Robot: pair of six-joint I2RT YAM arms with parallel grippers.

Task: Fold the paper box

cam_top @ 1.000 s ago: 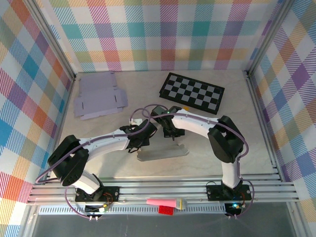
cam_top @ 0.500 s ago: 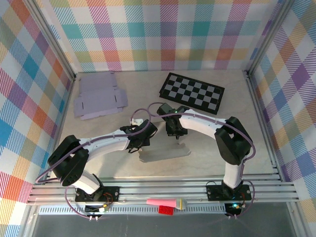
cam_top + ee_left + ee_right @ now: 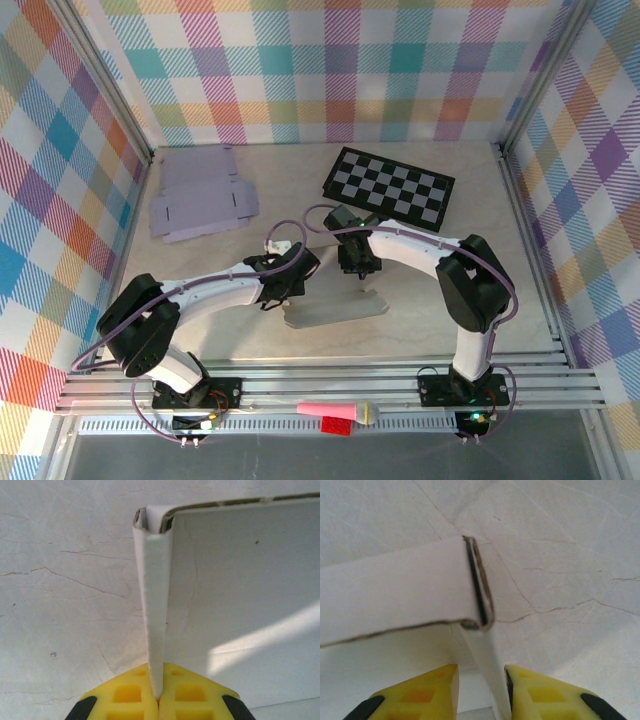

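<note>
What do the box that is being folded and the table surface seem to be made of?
The box: thin white paperboard, matte; its cut edge shows brownish layered fibre. The table: probably marble-look laminate or stone, pale with fine dark veins; which one cannot be told.

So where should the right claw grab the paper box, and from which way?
Probably the thin flap standing up near the right end of the paper box. It is narrow and on edge, so the right gripper should come straight down over it, one finger on each flat face. The left gripper pinches the folded wall at the other end that way.
</note>
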